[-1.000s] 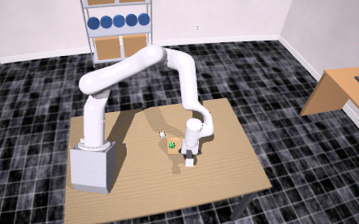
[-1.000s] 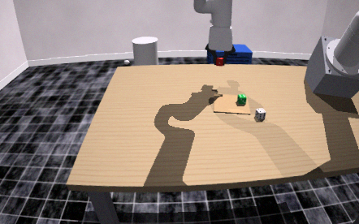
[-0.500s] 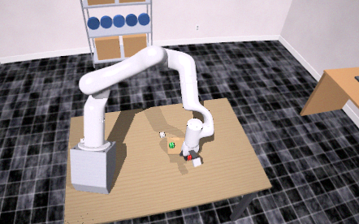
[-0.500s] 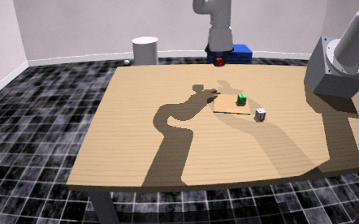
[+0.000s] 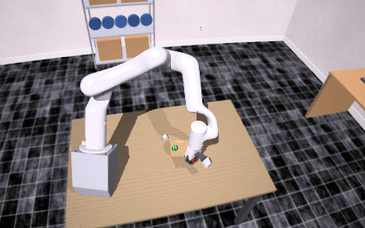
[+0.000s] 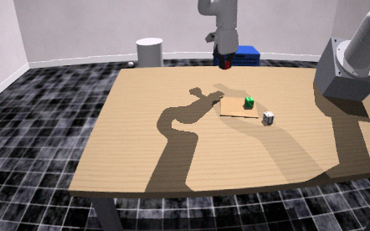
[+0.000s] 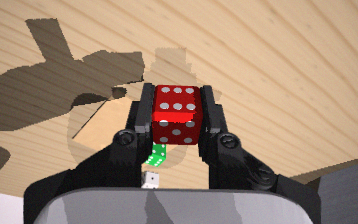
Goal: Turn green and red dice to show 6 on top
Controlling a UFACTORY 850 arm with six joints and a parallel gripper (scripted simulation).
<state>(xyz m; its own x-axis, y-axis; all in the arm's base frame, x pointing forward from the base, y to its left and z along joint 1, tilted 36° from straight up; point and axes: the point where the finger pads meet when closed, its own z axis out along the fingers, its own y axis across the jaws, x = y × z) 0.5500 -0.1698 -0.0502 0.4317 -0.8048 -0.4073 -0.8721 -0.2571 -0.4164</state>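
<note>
My gripper is shut on the red die and holds it in the air above the table. In the wrist view the die shows six pips on one face and five on the adjoining face below it in the picture. The green die rests on the orange mat; its top number is too small to read surely. The white die stands on the table beside the mat and shows one pip on a face in the wrist view.
The wooden table carries the arm's grey base at one side. Shadows of the arm and gripper fall across the table and near the mat. A side desk stands apart from the table.
</note>
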